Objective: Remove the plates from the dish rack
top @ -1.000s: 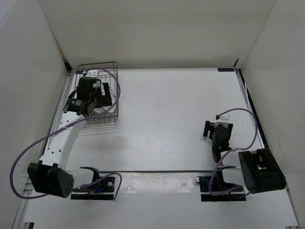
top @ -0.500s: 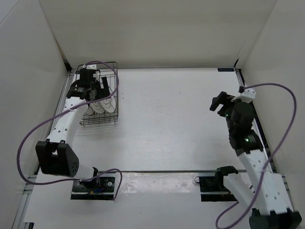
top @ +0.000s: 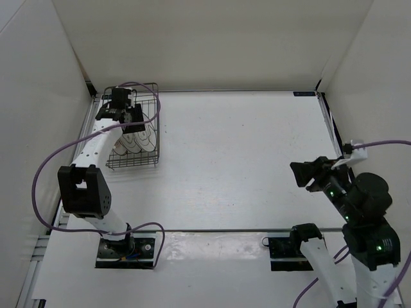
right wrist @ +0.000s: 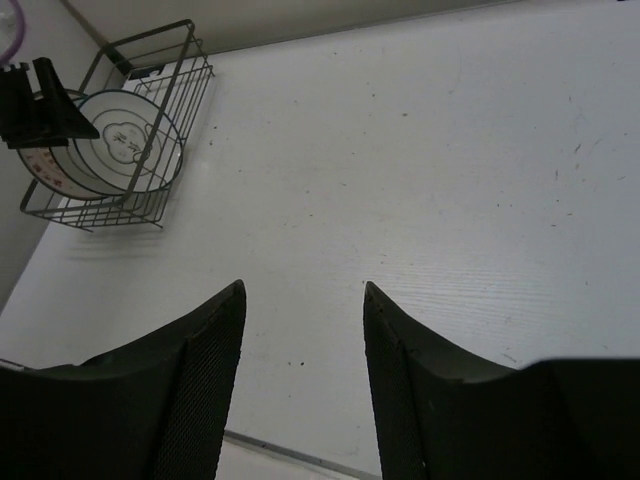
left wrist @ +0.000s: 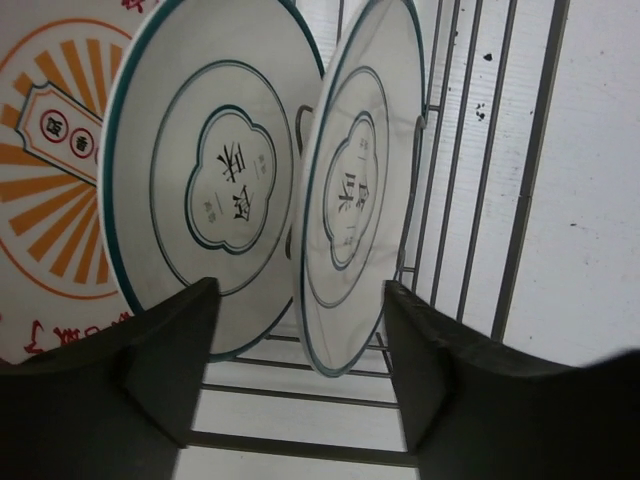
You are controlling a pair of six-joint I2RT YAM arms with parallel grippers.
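Across the white table (top: 244, 160), the dish rack (top: 131, 164) sits in the far left corner and all the work is concentrated there. Both arms have shifted within the last second. The left arm, which was hunched over the near half of the rack, now reaches deeper toward its far end. The right arm, which was folded low near its base, is now raised at the right edge of the table, well apart from the rack. The left wrist view shows three plates standing on edge between the divider prongs: an orange sunburst plate (left wrist: 50, 200) at the left, a middle plate (left wrist: 215, 170) with a teal rim, and a matching right plate (left wrist: 360, 180) leaning slightly. None has left the rack, so unloading has not yet begun. The left gripper (left wrist: 300, 290) straddles the lower edge of the right plate, its jaws apart with a gap on each side and nothing clamped. This reads as the last alignment before a first grasp. The right gripper (right wrist: 304, 286) hangs with its jaws apart and empty over bare table. Risk noted: the plates stand close together, so lifting one could disturb its neighbour.
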